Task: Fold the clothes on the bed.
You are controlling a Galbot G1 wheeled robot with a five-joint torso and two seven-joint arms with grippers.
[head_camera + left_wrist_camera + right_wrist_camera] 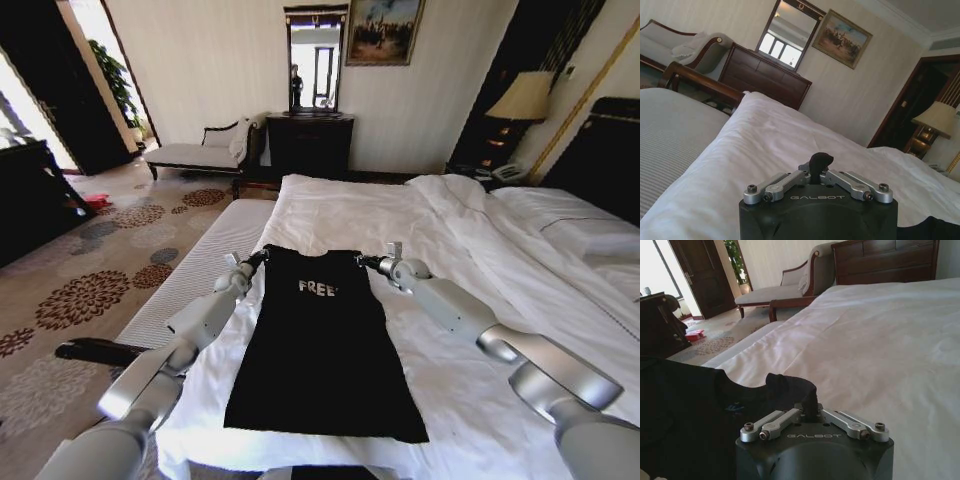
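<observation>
The black T-shirt (322,345) lies flat on the white duvet of the bed (470,300), near the bed's foot edge and toward the corner beside the striped bench (205,265), its sleeves already turned in so that it makes a long, narrow panel with the pale "FREE!" lettering facing up. Its hem end lies nearest the robot, close to the bed's near side edge; its collar end points across the bed toward the far side. The left hand (262,256) sits at the collar end's left corner, and in the left wrist view its fingers (821,161) are pressed together with a small fold of black cloth pinched between the tips. The right hand (366,262) sits at the collar end's right corner, level with the left one; the right wrist view shows its fingers (811,401) drawn together on a raised tuck of the black cloth, with the rest of the shirt spreading out flat beside it. Both arms reach out over the shirt's long sides, one on each flank. Beyond the far side of the bed stand a dark dresser (310,143) with a mirror and a chaise (205,150) against the wall.
</observation>
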